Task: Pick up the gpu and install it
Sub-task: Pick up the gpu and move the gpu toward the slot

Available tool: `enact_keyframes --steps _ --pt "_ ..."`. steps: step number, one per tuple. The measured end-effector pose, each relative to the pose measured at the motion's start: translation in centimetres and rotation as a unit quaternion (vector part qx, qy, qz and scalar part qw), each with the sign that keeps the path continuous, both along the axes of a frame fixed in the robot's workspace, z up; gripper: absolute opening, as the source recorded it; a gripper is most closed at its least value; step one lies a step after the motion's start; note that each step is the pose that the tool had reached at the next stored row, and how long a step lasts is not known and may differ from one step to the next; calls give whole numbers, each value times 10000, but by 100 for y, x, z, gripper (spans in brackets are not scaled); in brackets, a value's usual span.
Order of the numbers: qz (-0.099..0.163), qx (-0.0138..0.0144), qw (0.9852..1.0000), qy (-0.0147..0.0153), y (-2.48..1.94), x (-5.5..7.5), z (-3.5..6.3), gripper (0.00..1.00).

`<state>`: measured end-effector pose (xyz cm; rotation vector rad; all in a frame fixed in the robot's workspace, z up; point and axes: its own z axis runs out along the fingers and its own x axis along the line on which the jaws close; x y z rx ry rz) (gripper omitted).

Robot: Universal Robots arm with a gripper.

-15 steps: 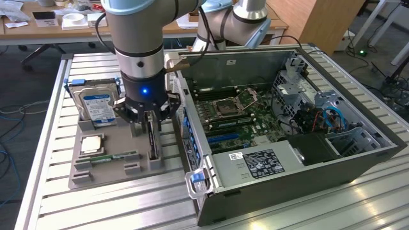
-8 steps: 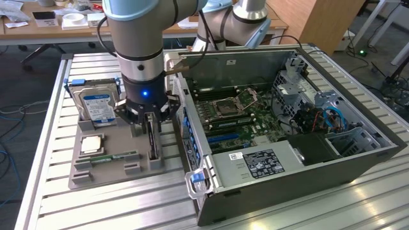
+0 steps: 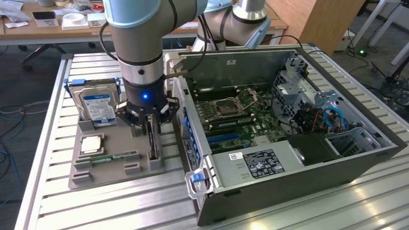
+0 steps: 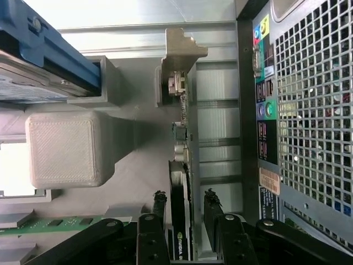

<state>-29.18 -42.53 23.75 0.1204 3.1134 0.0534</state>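
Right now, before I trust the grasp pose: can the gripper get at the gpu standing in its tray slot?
Probably yes. The open gripper hangs right over the gpu, its fingers either side of the card, with nothing between them and it.

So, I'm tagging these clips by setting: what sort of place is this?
Probably a robotics lab or workshop: a robot arm works over an aluminium bench carrying an open computer case and a tray of parts, with cluttered desks behind.
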Motion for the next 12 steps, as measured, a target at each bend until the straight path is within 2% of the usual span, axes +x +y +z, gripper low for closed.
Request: enact_keyframes --steps 12 --pt "-40 0 10000 0 19 -31 -70 42"
